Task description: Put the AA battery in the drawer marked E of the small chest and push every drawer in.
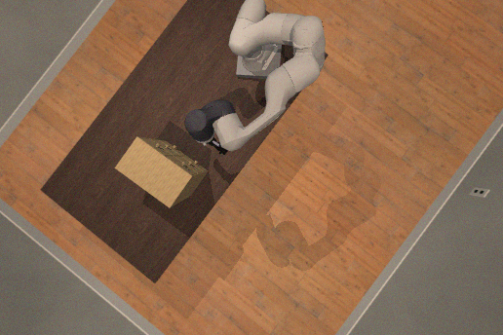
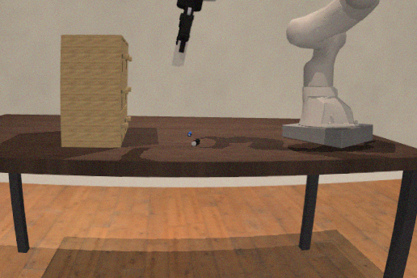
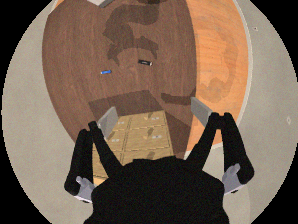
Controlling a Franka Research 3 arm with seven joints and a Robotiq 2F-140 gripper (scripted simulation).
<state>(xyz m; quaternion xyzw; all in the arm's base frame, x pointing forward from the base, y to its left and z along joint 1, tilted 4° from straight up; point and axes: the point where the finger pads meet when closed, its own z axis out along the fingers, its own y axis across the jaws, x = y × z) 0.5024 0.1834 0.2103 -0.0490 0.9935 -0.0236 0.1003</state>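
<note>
At left in the exterior view, the chest [image 1: 153,171] [image 2: 92,90] [image 3: 147,137] shows a plain side; the wrist view adds drawer fronts, their labels illegible. Next, the gripper [image 1: 214,144] [image 2: 179,58] [image 3: 153,108] hangs above the table [image 1: 112,118] [image 2: 202,167] [image 3: 75,60], side-on there, but plainly wide open and holding nothing in the wrist view. Below, a blue piece [image 2: 189,134] [image 3: 106,72] and a black cylinder [image 2: 195,142] [image 3: 145,62], either possibly the AA battery, lie on the tabletop, hidden from above.

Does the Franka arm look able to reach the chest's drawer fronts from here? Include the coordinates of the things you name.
Probably yes: the open gripper [image 2: 178,59] [image 3: 153,108] hangs above the table in front of the chest [image 2: 92,90] [image 1: 153,171], with nothing visible between them.
</note>
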